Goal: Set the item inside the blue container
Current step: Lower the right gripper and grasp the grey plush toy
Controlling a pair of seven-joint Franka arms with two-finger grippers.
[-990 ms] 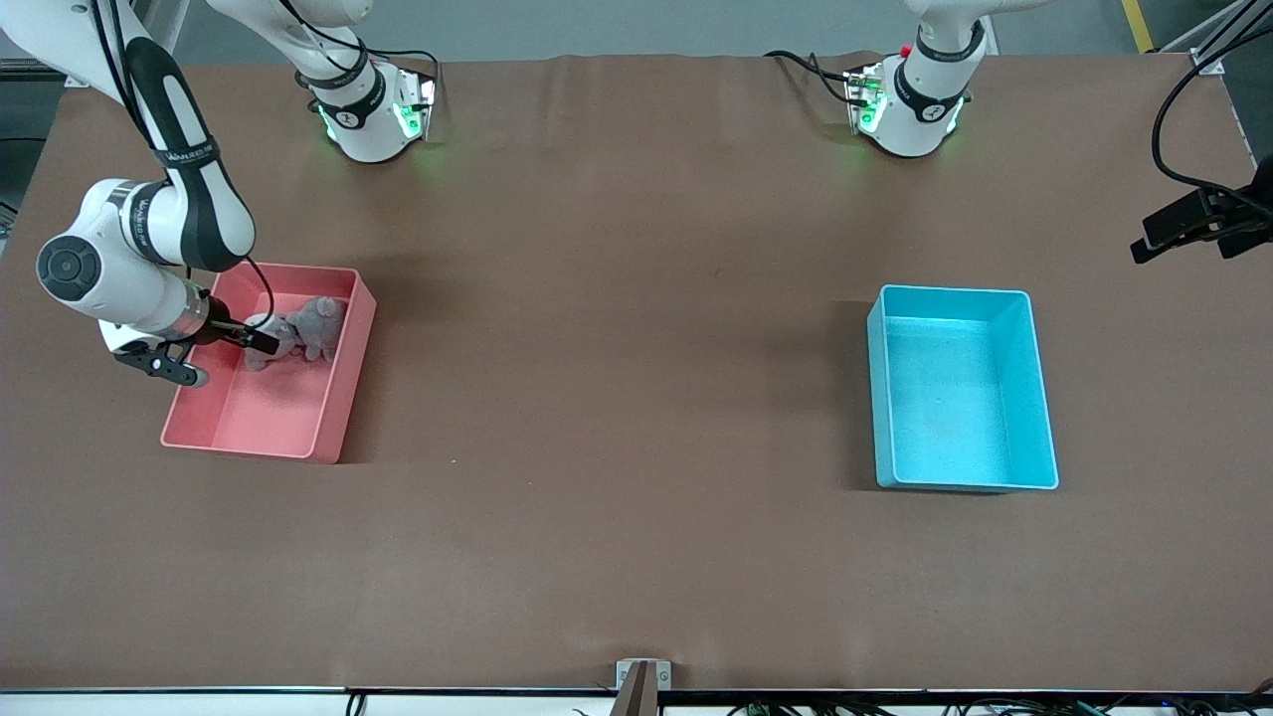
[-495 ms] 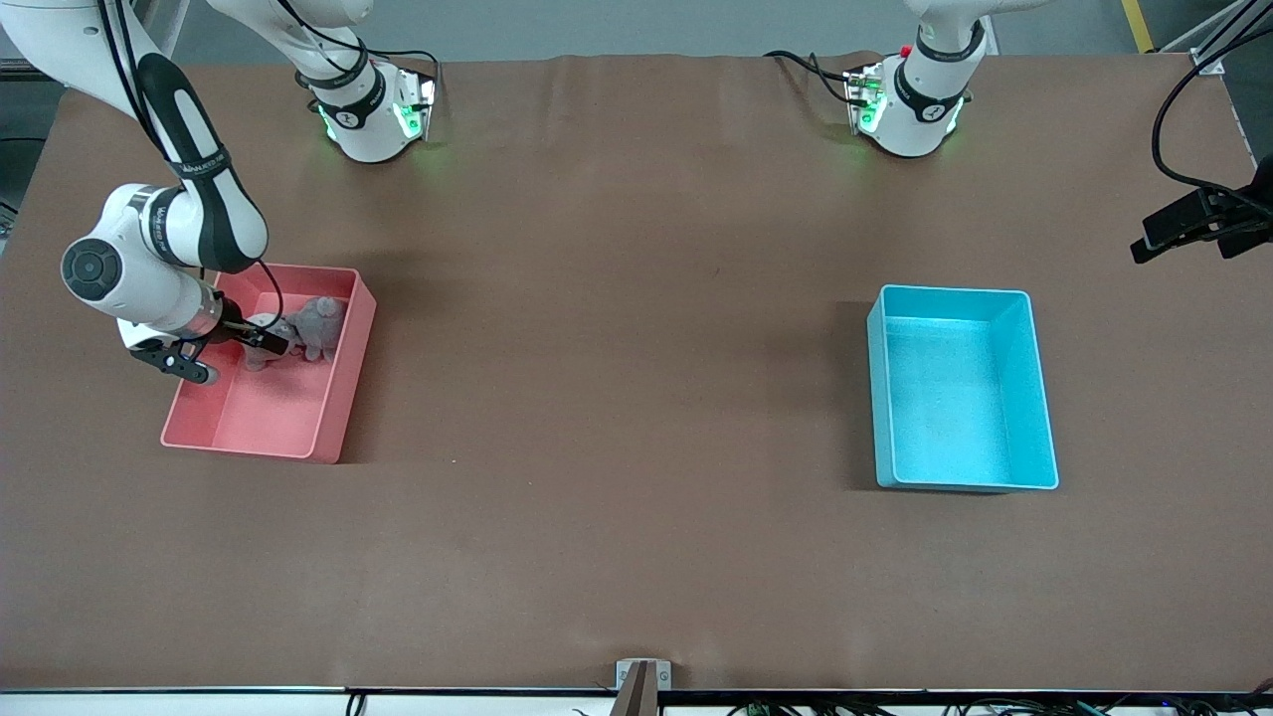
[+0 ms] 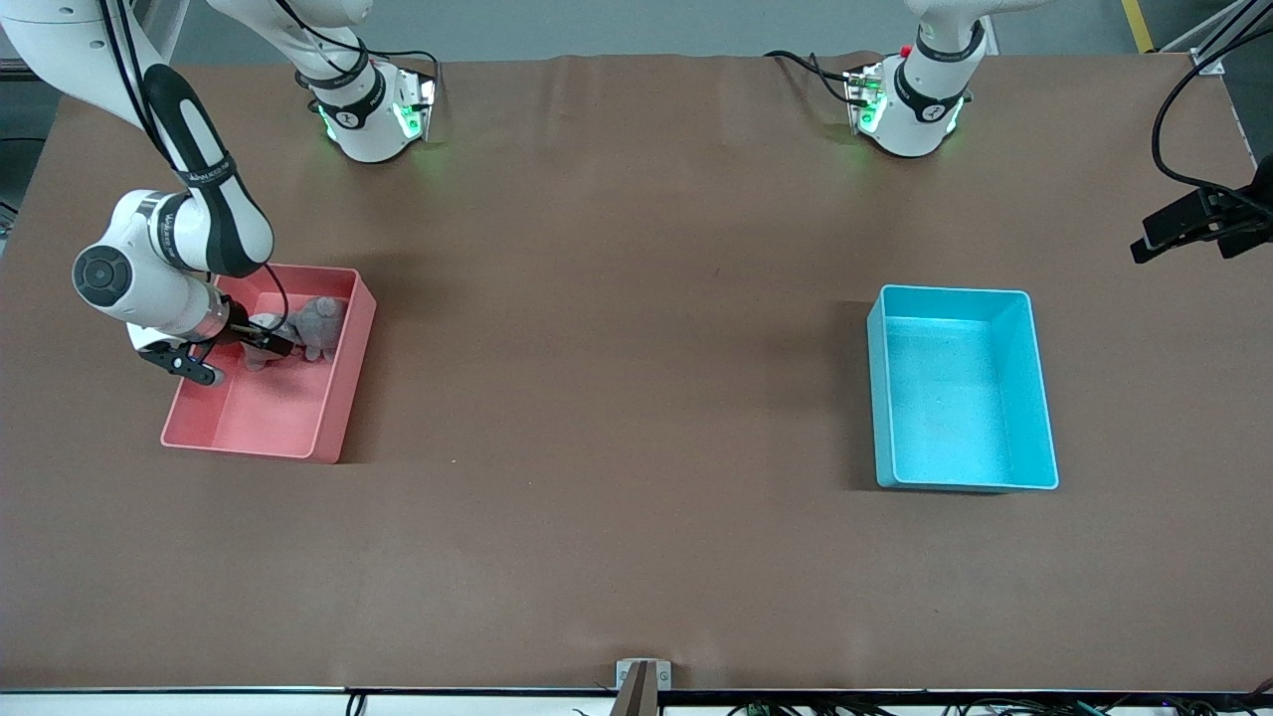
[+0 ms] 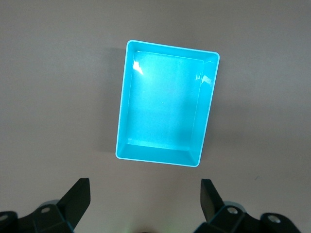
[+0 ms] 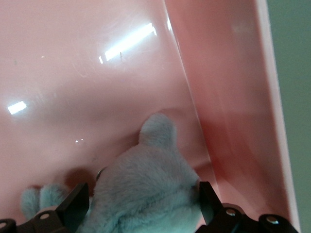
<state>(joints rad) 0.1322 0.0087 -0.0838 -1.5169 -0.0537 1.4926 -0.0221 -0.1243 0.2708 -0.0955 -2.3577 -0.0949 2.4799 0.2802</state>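
Now | right gripper [image 3: 261, 343] has been lowered further into pink bin [image 3: 249, 438], jaws wide astride grey plush toy [image 3: 316, 325], nothing gripped yet; grasp judged imminent | left gripper [image 4: 146, 199] wide, empty, waiting high over blue container [image 3: 1039, 398] | count: two bins, one toy, blue container empty

We see a fuzzy grey plush toy [image 3: 316, 326], glossy pink plastic bin [image 3: 338, 408], shiny smooth blue container [image 3: 1034, 398], matt brown table cover [image 3: 617, 398].
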